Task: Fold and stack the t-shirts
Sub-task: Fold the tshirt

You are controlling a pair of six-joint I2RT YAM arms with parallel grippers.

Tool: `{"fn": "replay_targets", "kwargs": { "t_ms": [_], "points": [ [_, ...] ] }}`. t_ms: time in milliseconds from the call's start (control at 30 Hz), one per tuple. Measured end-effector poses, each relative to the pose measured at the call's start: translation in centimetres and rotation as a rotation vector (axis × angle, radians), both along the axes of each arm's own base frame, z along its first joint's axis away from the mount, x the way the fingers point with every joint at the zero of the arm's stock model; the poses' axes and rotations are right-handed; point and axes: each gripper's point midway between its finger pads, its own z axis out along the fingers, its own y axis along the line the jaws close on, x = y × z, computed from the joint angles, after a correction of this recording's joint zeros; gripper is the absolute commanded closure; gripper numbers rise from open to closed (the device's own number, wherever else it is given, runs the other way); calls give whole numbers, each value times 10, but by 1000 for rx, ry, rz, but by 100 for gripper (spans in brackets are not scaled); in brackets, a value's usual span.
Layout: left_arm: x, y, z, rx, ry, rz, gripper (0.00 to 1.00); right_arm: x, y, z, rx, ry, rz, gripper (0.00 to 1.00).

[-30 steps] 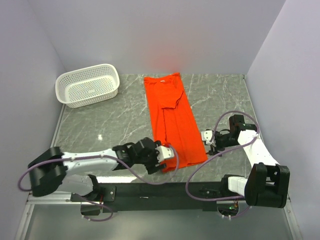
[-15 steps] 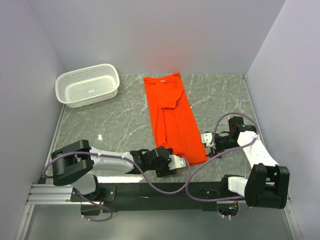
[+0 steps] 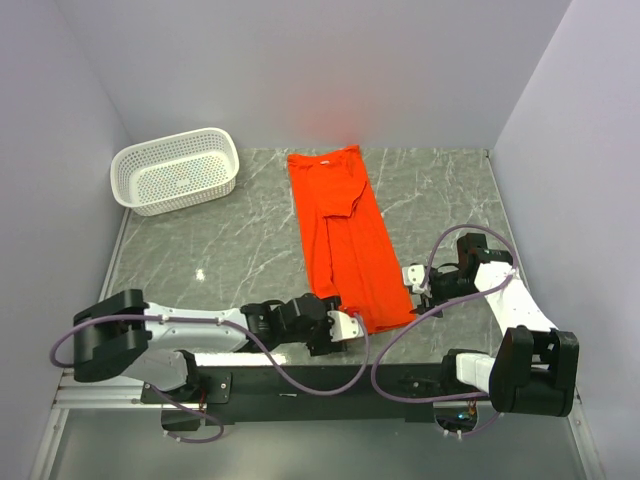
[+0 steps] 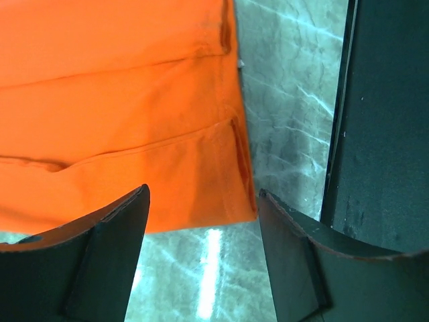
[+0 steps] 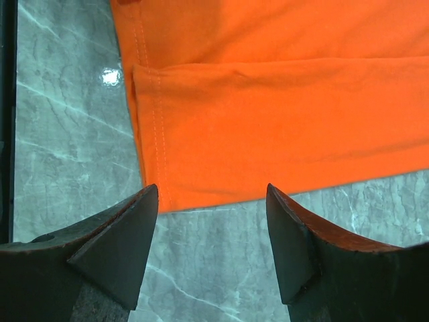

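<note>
The orange-red t-shirt lies flat on the marble table, folded lengthwise into a long strip, collar at the far end. My left gripper sits at the strip's near left corner, open and empty; the left wrist view shows the hem corner just beyond its fingertips. My right gripper sits at the strip's near right edge, open and empty; the right wrist view shows the hem corner just ahead of its fingers.
A white perforated basket stands at the far left of the table. The black mounting rail runs along the near edge, close to my left gripper; it also shows in the left wrist view. Walls enclose the table.
My left arm has swung in low along the near edge, its gripper shifting right and down to the shirt's near left corner. The right arm and shirt have hardly moved.
</note>
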Motion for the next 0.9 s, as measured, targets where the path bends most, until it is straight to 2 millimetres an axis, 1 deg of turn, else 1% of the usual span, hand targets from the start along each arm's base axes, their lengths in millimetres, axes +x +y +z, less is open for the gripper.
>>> {"fn": "replay_targets", "kwargs": {
  "t_ms": [67, 233, 267, 300, 367, 400, 433, 533, 633, 733, 767, 900],
  "points": [
    [-1, -2, -9, 18, 7, -6, 29, 0, 1, 1, 6, 2, 0, 28],
    [-5, 1, -46, 116, 26, -31, 31, 1, 1, 2, 8, 1, -3, 28],
    [-5, -2, -49, 117, 25, -39, 32, 1, 1, 3, 9, 1, -4, 28],
    [-4, -6, -47, 111, 17, -43, 33, 1, 1, 3, 9, 3, -5, 28],
    [-2, -11, -49, 113, 11, -49, 39, 1, 1, 3, 9, 5, -5, 29],
    [-1, -14, -49, 108, 7, -53, 45, 0, 1, 3, 9, 6, -5, 29],
    [0, -16, -50, 108, 4, -54, 62, 0, 1, 2, 7, 6, -5, 29],
    [2, -20, -53, 114, -12, -52, 81, 0, -2, 0, -12, 0, 3, 29],
    [4, -18, -55, 120, -20, -47, 90, -2, -3, -5, -54, -13, 45, 29],
    [4, -13, -55, 115, -27, -42, 98, -9, 2, -14, -103, -24, 123, 30],
    [3, -10, -55, 115, -28, -41, 99, -11, 5, -18, -119, -27, 153, 31],
    [1, -6, -55, 115, -29, -41, 99, -18, 15, -32, -185, -53, 251, 32]
  ]
}}
